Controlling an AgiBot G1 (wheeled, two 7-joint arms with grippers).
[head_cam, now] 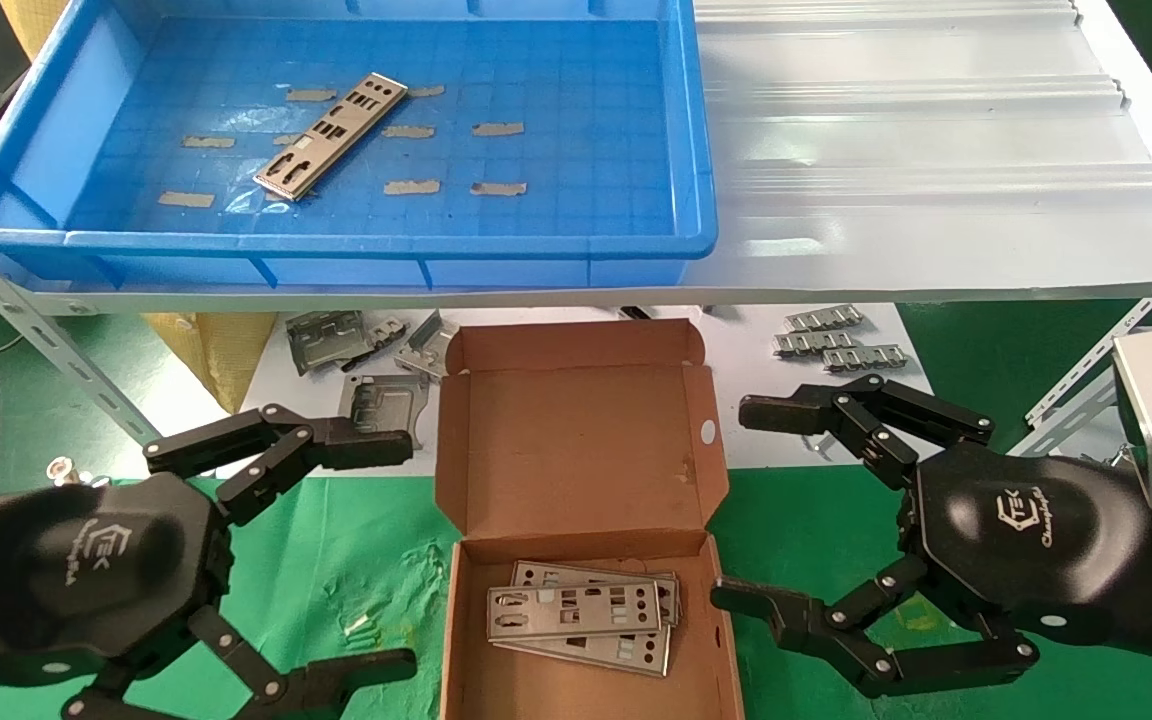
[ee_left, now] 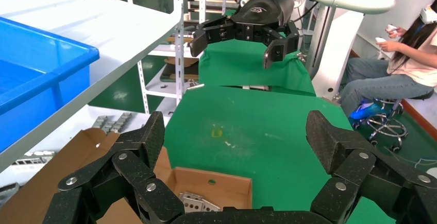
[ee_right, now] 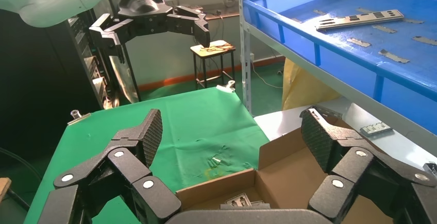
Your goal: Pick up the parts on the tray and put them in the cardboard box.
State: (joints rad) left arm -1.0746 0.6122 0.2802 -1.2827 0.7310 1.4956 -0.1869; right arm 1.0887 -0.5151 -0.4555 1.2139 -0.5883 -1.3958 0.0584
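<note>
While both arms hang low over the green table (head_cam: 356,560), the left hand (head_cam: 376,555), at about eight o'clock in the head view, is spread wide and holds nothing. Up at eleven o'clock, one part (head_cam: 331,135) lies slanted on the floor of the tray (head_cam: 336,245), among bits of tan tape (head_cam: 411,187). At six o'clock the cardboard box (head_cam: 576,440) sits with its lid back, and a few parts in the box (head_cam: 576,612) are stacked loosely. At four o'clock the right hand (head_cam: 766,505) is likewise splayed and empty. The plate looks thin, stiff and light, probably slick and lying flat, so I judge a pinch across its narrow width near the middle would serve best; its edges may be sharp and it could skate on the plastic.
</note>
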